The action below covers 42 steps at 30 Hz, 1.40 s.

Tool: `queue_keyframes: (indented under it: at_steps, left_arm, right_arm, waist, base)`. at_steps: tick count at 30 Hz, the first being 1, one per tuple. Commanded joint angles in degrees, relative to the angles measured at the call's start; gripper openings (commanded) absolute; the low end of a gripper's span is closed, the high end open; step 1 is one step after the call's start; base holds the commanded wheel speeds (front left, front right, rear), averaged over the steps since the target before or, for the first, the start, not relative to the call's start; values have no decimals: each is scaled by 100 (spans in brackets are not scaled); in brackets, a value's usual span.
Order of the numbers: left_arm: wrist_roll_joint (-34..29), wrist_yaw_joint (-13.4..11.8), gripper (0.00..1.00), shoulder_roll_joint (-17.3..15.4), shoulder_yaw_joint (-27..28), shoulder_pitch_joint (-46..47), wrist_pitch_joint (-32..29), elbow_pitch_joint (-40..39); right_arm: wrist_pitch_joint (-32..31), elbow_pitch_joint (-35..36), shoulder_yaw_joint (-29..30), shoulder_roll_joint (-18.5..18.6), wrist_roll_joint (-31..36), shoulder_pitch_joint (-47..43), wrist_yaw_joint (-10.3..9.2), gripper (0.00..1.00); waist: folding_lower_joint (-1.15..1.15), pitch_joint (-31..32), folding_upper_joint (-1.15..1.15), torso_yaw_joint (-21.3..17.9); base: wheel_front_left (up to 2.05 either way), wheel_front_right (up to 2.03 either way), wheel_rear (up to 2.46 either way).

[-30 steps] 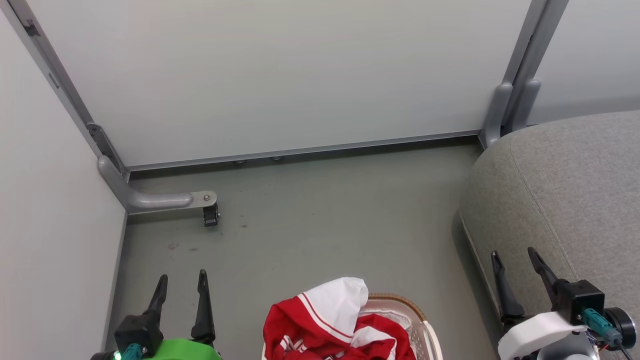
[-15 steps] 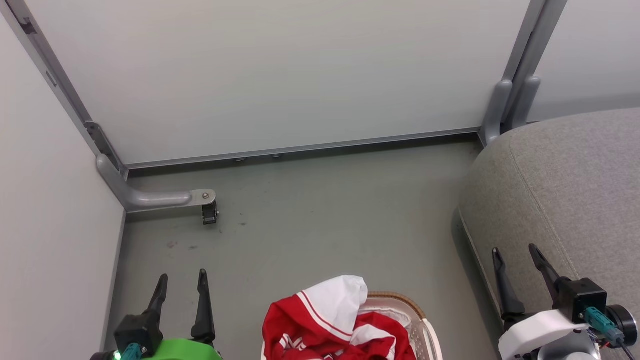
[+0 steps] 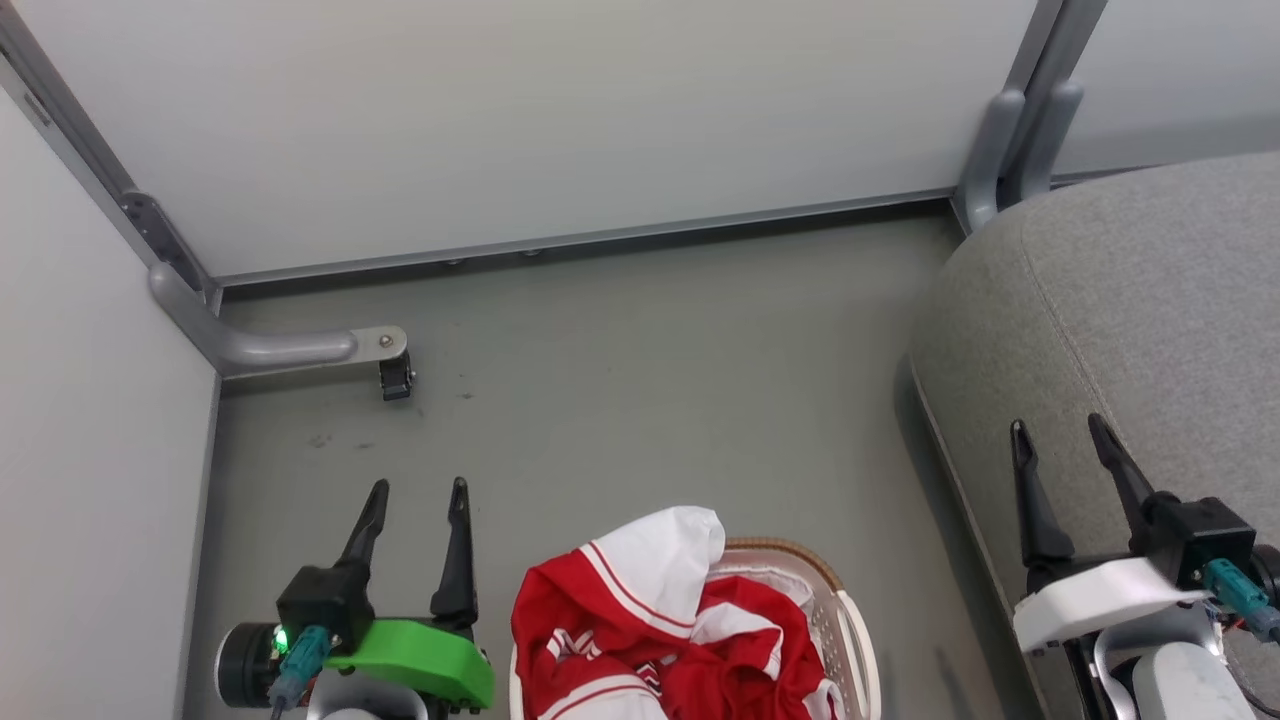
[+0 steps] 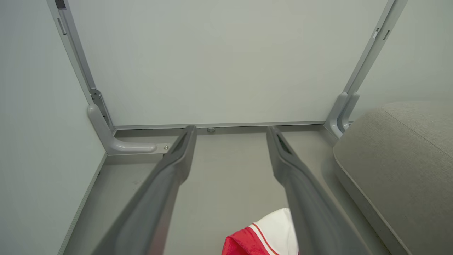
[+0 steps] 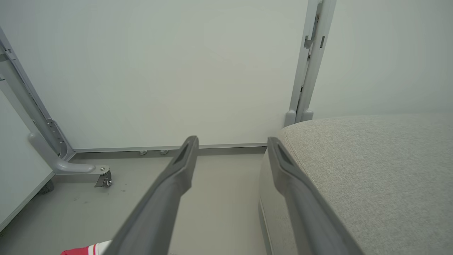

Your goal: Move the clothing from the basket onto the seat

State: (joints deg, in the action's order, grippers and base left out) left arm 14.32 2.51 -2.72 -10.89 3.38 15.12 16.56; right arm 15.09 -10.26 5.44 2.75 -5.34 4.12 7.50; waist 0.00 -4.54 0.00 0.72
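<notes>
6 o'clock: we logged the clothing (image 3: 650,630) heaped in the basket (image 3: 852,640). 7 o'clock: our left gripper (image 3: 419,485) stood with fingers spread. 4 o'clock: our right gripper (image 3: 1058,425), likewise spread, by the seat (image 3: 1150,290). 12 o'clock: we noted floor (image 3: 640,380), then partition (image 3: 550,120).

A grey floor (image 3: 650,400) is bounded by white partition panels (image 3: 550,120) framed with grey metal posts (image 3: 1022,120). A curved support foot (image 3: 270,348) ending in a small black caster (image 3: 396,377) is seen at the left corner.

Dark two-fingered left hand (image 3: 418,490) on green shell (image 3: 420,655), right hand (image 3: 1058,428) on white shell (image 3: 1100,595), teal plugs (image 3: 300,655) at both.
</notes>
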Motion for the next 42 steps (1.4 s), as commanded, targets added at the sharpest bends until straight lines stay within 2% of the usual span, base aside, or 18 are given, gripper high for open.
queue_keyframes:
  at_steps: [1,8,15,26,31,42]
  left_arm:
    - [-75,41,100,-29,-99,227,6,65]
    - [-600,74,100,-31,-707,1043,6,642]
    - [-1132,156,100,-34,-1383,1832,6,1596]
    - [-1851,-25,100,-162,-2038,2754,6,3294]
    - [-1974,-205,100,-188,-2164,2991,6,3903]
    - [-2099,-919,100,-306,-2246,3524,-84,5140]
  right_arm:
    - [12,38,48,25,-26,157,-2,100]
    - [11,161,256,24,-155,754,-2,100]
    - [11,244,378,18,-361,1349,-3,100]
    - [11,371,140,18,-688,1904,-3,100]
    - [11,407,104,18,-811,2000,-3,100]
    - [11,397,-12,21,-995,2153,-3,100]
  waist:
    - [0,-554,0,-181]
    - [0,-1528,0,-504]
    - [0,-2490,0,-903]
    - [0,-3455,0,-1488]
    - [0,-3713,0,-1601]
    - [0,-4021,0,-1758]
  base:
    - [0,0,0]
    - [0,0,0]
    - [0,0,0]
    - [0,0,0]
    - [0,0,0]
    - [0,0,0]
